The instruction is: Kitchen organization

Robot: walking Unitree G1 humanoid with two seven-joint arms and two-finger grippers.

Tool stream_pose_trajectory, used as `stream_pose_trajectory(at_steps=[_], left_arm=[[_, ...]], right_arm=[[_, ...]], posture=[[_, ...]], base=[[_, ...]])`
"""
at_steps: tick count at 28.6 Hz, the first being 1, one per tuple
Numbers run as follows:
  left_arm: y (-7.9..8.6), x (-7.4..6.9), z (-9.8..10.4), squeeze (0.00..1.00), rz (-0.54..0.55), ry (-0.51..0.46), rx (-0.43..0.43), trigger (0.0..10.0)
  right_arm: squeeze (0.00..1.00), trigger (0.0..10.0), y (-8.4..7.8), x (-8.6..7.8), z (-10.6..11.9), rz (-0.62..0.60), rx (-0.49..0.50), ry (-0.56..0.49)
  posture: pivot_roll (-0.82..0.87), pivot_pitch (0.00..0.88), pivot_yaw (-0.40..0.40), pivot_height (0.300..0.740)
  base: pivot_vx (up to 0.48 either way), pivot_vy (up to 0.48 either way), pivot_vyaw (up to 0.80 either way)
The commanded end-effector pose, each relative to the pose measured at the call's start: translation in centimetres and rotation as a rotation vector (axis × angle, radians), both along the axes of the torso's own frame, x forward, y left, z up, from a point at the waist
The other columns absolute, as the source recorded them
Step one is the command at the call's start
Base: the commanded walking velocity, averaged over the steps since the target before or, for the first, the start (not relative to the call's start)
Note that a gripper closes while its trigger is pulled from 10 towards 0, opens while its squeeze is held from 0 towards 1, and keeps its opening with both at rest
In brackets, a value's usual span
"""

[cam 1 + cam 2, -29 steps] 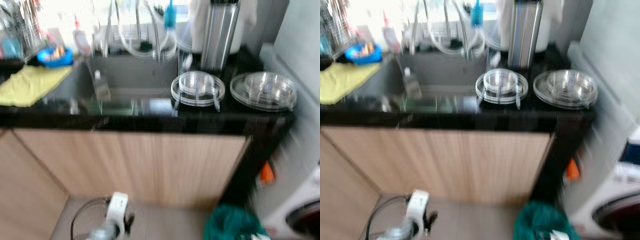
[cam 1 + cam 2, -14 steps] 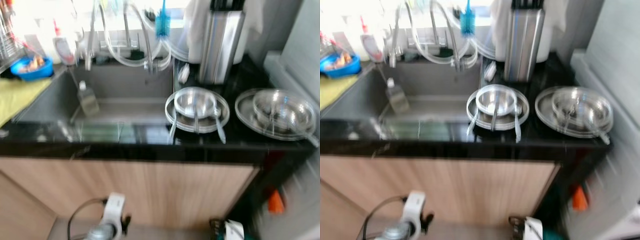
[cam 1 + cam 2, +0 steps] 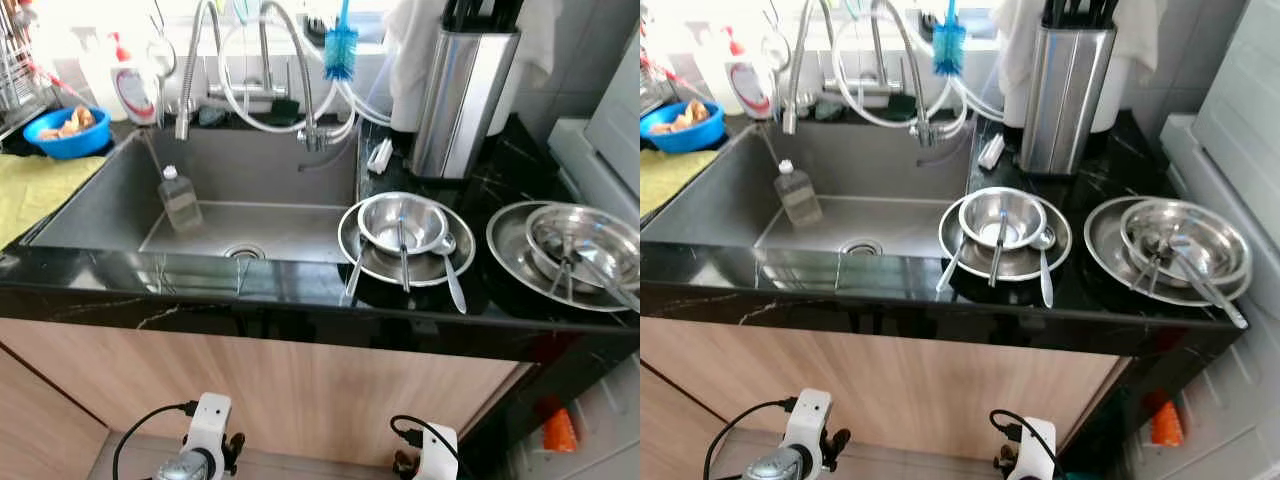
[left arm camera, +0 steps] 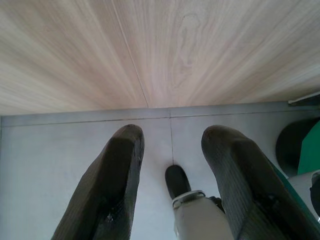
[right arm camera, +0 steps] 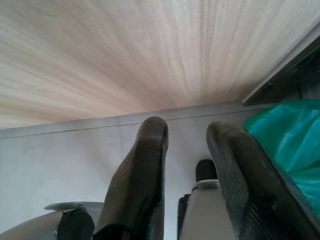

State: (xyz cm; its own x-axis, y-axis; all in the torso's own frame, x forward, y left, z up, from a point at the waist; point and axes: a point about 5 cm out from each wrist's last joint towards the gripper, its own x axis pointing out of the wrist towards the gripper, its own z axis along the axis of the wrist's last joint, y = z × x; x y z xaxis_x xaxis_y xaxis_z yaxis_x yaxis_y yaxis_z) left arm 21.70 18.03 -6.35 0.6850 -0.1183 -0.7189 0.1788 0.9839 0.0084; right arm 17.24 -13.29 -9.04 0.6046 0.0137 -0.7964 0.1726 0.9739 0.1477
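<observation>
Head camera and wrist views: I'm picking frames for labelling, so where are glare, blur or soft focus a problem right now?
Left eye view: sharp, but the window strip behind the curved chrome faucet is blown out, and the glossy black countertop shows reflections. Right eye view: the same, crisp on the stacked steel bowl and plate. Left wrist view: open left gripper and wood-grain cabinet door evenly lit. Right wrist view: open right gripper clear, wood grain soft.

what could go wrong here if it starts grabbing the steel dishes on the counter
The spoons leaning out of the bowl overhang the plate rim and could be knocked toward the sink. The right-hand plate stack sits near the counter's end, so a nudge might tip it off.
</observation>
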Motion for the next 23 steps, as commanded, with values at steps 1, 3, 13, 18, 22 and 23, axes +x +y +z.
stream_pose_trajectory(at_steps=[1,3,13,18,22,23], left_arm=[[0.7,-0.7,-0.4,0.00,0.012,0.037,0.008,10.0],[0.8,-0.8,-0.5,0.00,0.017,0.041,0.007,10.0],[0.1,-1.6,-1.0,0.00,0.016,0.063,0.008,10.0],[-0.2,-1.8,-1.1,0.00,0.016,0.069,0.006,10.0],[-0.4,-1.7,-1.1,0.00,0.017,0.070,0.005,10.0],[-0.4,-1.7,-1.1,0.00,0.017,0.069,0.005,10.0]], right_arm=[[0.00,10.0,-0.8,-0.5,-0.2,0.004,-0.006,0.011],[0.00,10.0,-1.2,-0.7,-0.3,-0.001,-0.008,0.013],[0.00,10.0,-1.5,-0.9,-0.4,0.005,-0.017,0.025],[0.00,10.0,-1.6,-1.0,-0.4,-0.008,-0.009,0.028],[0.00,10.0,-1.6,-1.0,-0.4,-0.006,-0.008,0.024],[0.00,10.0,-1.6,-1.0,-0.4,-0.005,-0.009,0.024]], posture=[[-0.02,0.000,0.034,0.740],[-0.02,0.000,0.033,0.740],[-0.01,0.000,0.031,0.740],[-0.01,0.000,0.030,0.740],[-0.01,0.000,0.028,0.740],[-0.01,0.000,0.028,0.740]], base=[[0.000,0.000,0.00],[0.000,0.000,0.00],[0.000,0.298,0.00],[0.000,0.341,0.00],[0.000,0.339,-0.46],[0.000,0.330,0.00]])
